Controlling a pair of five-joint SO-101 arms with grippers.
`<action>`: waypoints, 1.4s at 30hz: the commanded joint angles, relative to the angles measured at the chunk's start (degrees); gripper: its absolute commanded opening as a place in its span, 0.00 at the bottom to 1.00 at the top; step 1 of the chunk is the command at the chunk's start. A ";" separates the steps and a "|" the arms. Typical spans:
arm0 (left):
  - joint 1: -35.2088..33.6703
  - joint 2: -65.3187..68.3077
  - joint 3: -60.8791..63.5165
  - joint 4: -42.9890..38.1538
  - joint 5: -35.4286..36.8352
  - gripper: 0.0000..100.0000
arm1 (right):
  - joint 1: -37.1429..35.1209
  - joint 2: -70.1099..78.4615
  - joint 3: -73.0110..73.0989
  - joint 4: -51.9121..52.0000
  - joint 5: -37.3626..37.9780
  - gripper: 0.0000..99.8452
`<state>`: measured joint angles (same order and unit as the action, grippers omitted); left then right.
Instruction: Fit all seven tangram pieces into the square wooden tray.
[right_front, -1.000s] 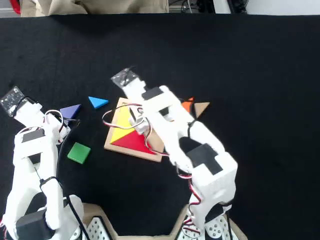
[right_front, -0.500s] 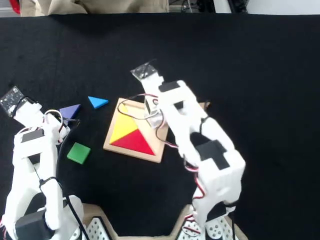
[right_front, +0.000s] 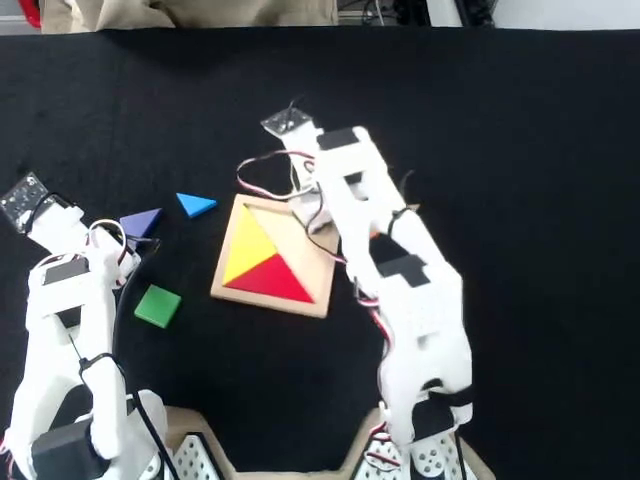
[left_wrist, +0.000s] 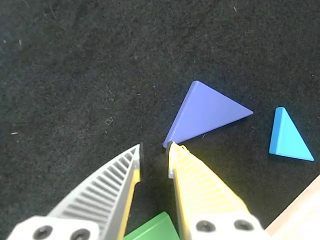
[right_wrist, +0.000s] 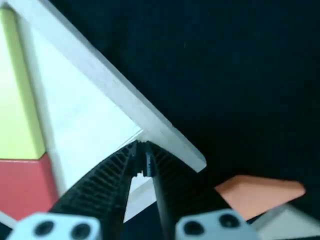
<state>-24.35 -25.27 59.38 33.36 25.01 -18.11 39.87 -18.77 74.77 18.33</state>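
Poised at the square wooden tray's (right_front: 275, 303) rim, the right gripper (right_wrist: 141, 150) has its fingers together; yellow triangle (right_front: 245, 245) and red triangle (right_front: 272, 280) lie inside. The left gripper (left_wrist: 155, 147), slightly parted, sits beside a purple triangle (left_wrist: 205, 115) on the tabletop (right_front: 500, 150).

On my remote feed, a black table cover (right_front: 520, 150) spreads under the whole workspace. Beige fabric (right_front: 200, 12) lies along its far edge, a small red object (right_front: 30, 12) sits at the far left corner, and a white surface (right_front: 570, 12) shows far right.
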 joint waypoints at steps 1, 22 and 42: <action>1.45 -1.76 -0.31 -1.14 -0.62 0.11 | 0.09 5.14 -13.41 2.37 2.37 0.01; 1.45 -1.76 -0.40 -1.14 -0.62 0.11 | 5.27 -4.35 -30.55 26.37 3.43 0.01; 1.54 -1.76 -0.31 -1.14 -0.70 0.11 | 10.55 -28.35 26.68 -8.44 -7.47 0.08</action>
<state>-23.74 -25.27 59.38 33.36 25.01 -9.32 8.66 12.26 66.68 17.71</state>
